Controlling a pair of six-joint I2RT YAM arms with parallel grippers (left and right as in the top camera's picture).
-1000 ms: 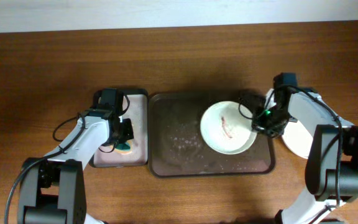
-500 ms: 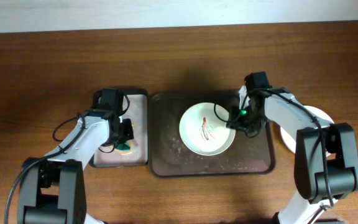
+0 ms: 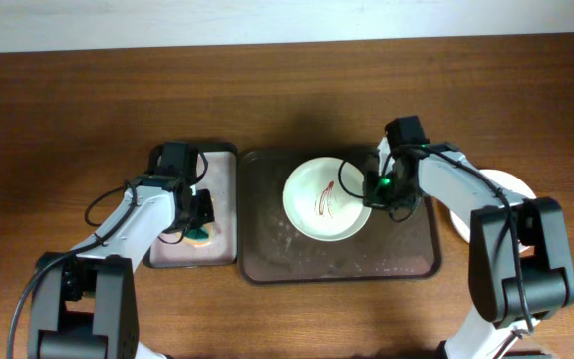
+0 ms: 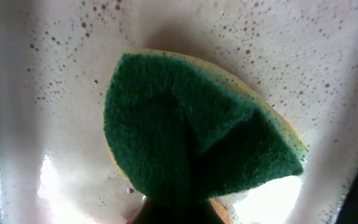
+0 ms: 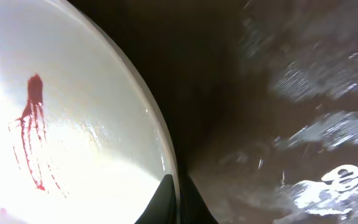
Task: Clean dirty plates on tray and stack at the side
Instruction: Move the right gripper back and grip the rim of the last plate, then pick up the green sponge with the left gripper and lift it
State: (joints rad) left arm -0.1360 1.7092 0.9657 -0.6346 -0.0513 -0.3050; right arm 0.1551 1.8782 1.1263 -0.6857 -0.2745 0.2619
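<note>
A white dirty plate (image 3: 325, 199) with a red smear (image 5: 32, 127) lies in the middle of the dark brown tray (image 3: 267, 249). My right gripper (image 3: 373, 189) is shut on the plate's right rim (image 5: 160, 146), one finger inside the rim and one outside, as the right wrist view (image 5: 178, 200) shows. My left gripper (image 3: 197, 221) hovers over the small pink tray (image 3: 222, 179), shut on a green sponge (image 4: 191, 137) with a yellow underside that rests on the speckled pink surface.
Another white plate (image 3: 459, 224) lies on the brown table right of the tray, mostly hidden under my right arm. Wet streaks glisten on the tray floor (image 5: 328, 130) right of the plate.
The plate has slid left from the tray's right end to its middle, with my right gripper moving along at its rim. The left arm and sponge have not moved.
</note>
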